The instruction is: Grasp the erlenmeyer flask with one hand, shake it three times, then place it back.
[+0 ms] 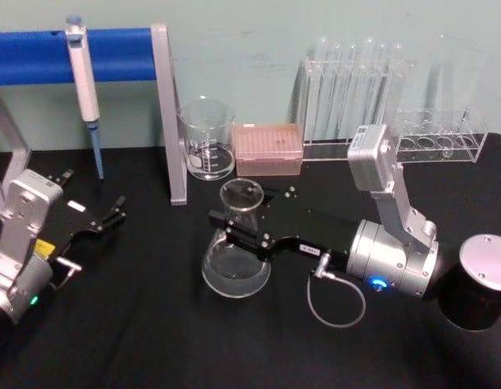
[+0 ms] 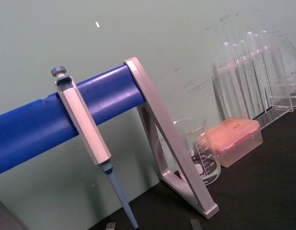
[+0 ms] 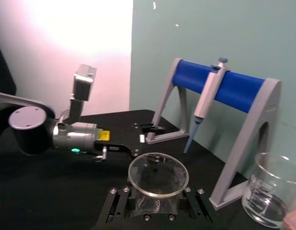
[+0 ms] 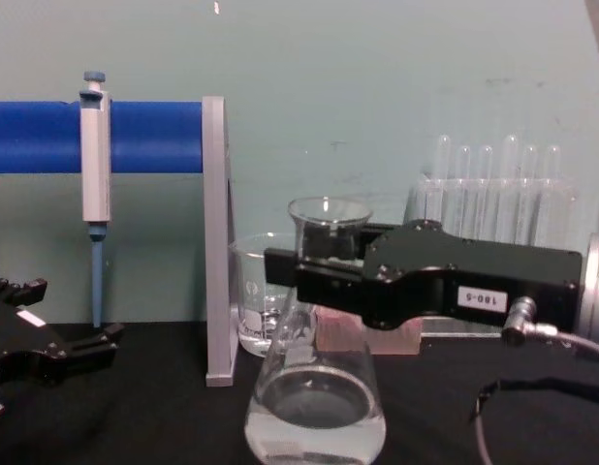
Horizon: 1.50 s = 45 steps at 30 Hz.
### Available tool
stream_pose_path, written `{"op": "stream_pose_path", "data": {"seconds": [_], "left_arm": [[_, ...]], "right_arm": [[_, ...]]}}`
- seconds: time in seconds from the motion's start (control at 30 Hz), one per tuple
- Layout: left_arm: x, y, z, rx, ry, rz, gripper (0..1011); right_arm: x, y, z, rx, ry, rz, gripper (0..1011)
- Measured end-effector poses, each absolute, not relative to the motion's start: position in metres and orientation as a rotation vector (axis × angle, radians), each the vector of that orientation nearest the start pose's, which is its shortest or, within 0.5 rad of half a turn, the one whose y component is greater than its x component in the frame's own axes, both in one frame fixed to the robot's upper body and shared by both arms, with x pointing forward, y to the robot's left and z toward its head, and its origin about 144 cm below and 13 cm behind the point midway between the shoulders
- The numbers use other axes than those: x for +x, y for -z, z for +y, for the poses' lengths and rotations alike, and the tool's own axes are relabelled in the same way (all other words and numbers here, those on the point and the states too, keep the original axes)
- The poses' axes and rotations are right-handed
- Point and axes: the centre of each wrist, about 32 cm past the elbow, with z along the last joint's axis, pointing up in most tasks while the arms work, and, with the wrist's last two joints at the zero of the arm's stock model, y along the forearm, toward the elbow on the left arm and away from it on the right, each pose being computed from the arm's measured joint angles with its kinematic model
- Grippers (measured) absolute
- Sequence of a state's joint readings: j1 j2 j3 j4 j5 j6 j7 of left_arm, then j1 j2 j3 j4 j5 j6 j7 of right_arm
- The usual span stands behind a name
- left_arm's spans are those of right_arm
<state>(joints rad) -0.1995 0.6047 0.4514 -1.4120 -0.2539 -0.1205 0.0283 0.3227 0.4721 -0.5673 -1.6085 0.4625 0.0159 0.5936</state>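
Flask: we see the flask (image 1: 236, 247) upright in the air above the black worktop (image 1: 153, 332), centre front, some clear liquid in the base; its long axis is vertical, neck up.
Right tool: the right tool (image 1: 234, 235) reaches in from the right side and sits level at the flask neck, one finger on each side of the glass. From the chest view, the right tool (image 4: 314, 266) crosses the neck just under the rim, so we judge it clenched on the flask, or very nearly so.
Key relation: flask sits straight ahead of the right tool between its fingers; tool axis horizontal, flask axis vertical, so they cross at right angles. The right wrist view looks down on the rim of the flask (image 3: 158, 175), centred between the fingers (image 3: 118, 203).
Left tool: the left tool (image 1: 104, 220) lies low at the left, well apart from the flask, fingers spread, holding nothing; we take it as idle.
Nearer arm: right, clearly.
Base: looks to be off the worktop; we judge the lift already made.
Nearby: beaker (image 1: 207, 138) and pipette stand (image 1: 171, 113) behind the flask, near enough that we'd watch them in a shake.
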Motion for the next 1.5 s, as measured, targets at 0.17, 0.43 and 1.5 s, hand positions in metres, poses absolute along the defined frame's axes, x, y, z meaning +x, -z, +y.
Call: {"op": "stream_pose_path", "data": {"seconds": [0.17,0.43,1.5], "left_arm": [[0.489,-1.140,0.310,0.305,-1.248,-0.285,1001],[0.489,-1.140,0.310,0.305,-1.248,-0.285,1001],[0.489,-1.140,0.310,0.304,-1.248,-0.285,1001]], "right_arm": [[0.504,-1.212,-0.204,-0.035,0.510,-0.113,449],[0.511,-1.213,-0.211,-0.028,0.586,-0.124,449],[0.525,-1.210,-0.250,-0.028,0.893,-0.124,449]]}}
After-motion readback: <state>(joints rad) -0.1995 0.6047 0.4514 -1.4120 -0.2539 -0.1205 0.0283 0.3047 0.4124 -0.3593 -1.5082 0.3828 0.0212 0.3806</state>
